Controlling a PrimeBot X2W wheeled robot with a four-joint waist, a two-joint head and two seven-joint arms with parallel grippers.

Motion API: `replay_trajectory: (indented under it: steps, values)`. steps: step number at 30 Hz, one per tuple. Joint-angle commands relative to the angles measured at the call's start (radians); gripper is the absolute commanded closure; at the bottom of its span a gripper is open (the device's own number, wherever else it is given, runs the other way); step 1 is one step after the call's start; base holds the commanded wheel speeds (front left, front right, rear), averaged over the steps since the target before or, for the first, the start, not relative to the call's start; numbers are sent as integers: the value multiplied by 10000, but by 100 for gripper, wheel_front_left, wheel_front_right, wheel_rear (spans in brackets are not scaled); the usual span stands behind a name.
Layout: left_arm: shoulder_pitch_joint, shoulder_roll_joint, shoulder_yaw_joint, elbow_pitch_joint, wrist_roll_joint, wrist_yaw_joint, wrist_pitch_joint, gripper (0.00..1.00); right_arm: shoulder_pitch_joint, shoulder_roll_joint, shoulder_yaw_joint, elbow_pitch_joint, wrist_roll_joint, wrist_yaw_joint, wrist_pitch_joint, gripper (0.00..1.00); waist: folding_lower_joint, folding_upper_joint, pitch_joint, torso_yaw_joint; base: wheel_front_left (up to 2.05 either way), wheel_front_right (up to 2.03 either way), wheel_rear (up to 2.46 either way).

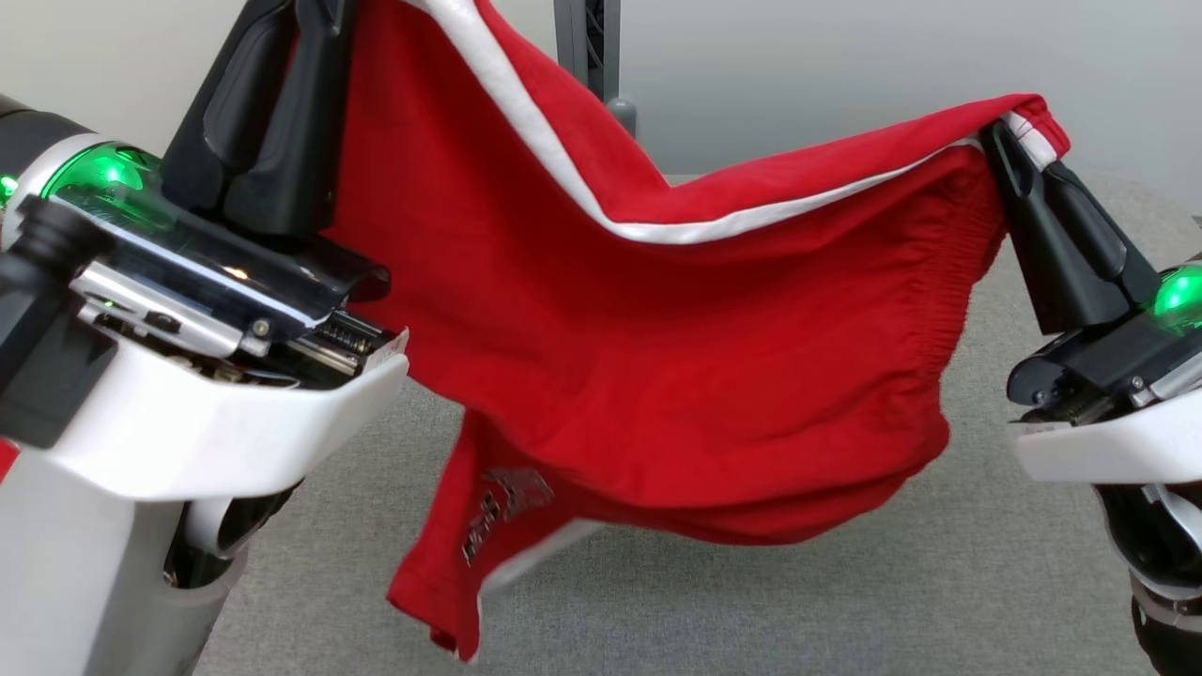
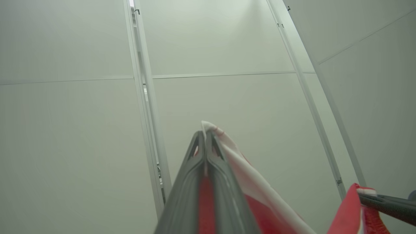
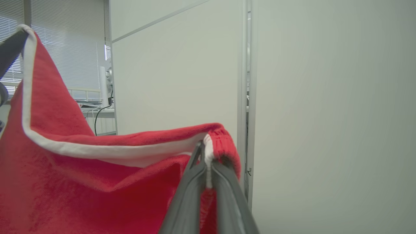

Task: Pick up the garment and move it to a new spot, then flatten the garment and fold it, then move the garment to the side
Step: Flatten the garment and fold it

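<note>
Garment [image 1: 657,376] hangs slung between the two tools, above the grey desk [image 1: 939,582]. The left tool [image 2: 204,135] is clamped on a white-trimmed corner and the right tool [image 3: 205,148] on the gathered band's end. Holding it high and wide apart likely lets the cloth's weight spread it for laying flat.

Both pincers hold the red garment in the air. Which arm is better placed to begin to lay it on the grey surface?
Probably the right. The right pincer grips the garment lower, nearer the grey surface; the left pincer holds its corner higher.
</note>
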Motion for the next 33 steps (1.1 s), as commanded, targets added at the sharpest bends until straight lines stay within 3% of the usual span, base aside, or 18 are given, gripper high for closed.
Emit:
replay_trajectory:
  steps: [1,9,12,20,25,29,33]
  values:
    - [-112,43,-7,124,-83,21,65,100,-18,0,-44,143,-66,16,-20,100,0,0,78,-8,0,0,0]
    - [-1218,-151,-48,1641,-505,-481,263,100,-1357,184,89,1511,63,18,-349,100,0,0,851,-71,0,0,0]
    - [-2262,-324,-26,2980,-726,-778,332,100,-2569,64,550,2512,10,18,-704,100,0,0,1367,-129,0,0,0]
    - [-5833,-1032,-77,7576,-598,-1520,-223,100,-6638,20,2055,6269,-87,13,-2096,100,0,0,2642,-166,0,0,0]
    - [-7402,-1616,-71,10259,-715,-1960,-1024,100,-8657,427,2679,8989,58,10,-3065,100,0,0,3088,-87,0,0,0]
    - [-7535,-2040,-360,11855,-766,-2321,-1631,100,-9232,612,3571,10485,151,12,-3315,100,0,0,3403,81,0,0,0]
    - [-6507,-2419,-530,12512,-928,-2546,-2175,100,-8832,411,4577,11272,585,9,-3375,100,0,0,3610,285,0,0,0]
